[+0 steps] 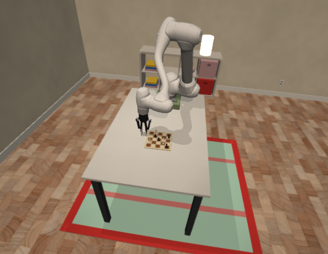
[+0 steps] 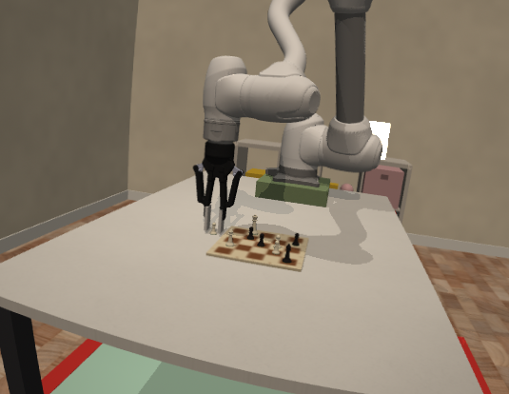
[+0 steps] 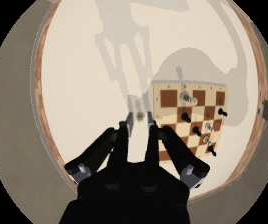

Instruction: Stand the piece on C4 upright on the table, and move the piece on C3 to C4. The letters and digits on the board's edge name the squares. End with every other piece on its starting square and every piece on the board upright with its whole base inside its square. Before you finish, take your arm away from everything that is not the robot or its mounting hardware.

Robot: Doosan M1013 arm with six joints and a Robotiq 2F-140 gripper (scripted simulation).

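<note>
My gripper (image 2: 213,223) (image 1: 143,132) (image 3: 140,117) stands upright just off the left edge of the small chessboard (image 2: 250,263) (image 1: 157,148) (image 3: 159,90). Its fingers are slightly parted. A small white piece (image 2: 213,231) (image 3: 139,115) stands upright on the table between the fingertips, with gaps to the fingers. Several white and black pieces stand upright on the board, among them a tall white one (image 2: 255,222) at its back edge and a black one (image 2: 287,253) near the front right. The board's edge labels are too small to read.
The arm's green base block (image 2: 292,189) sits at the back of the table (image 2: 134,285). A shelf unit (image 1: 209,73) with boxes stands behind the table. The arm's elbow hangs over the back of the table.
</note>
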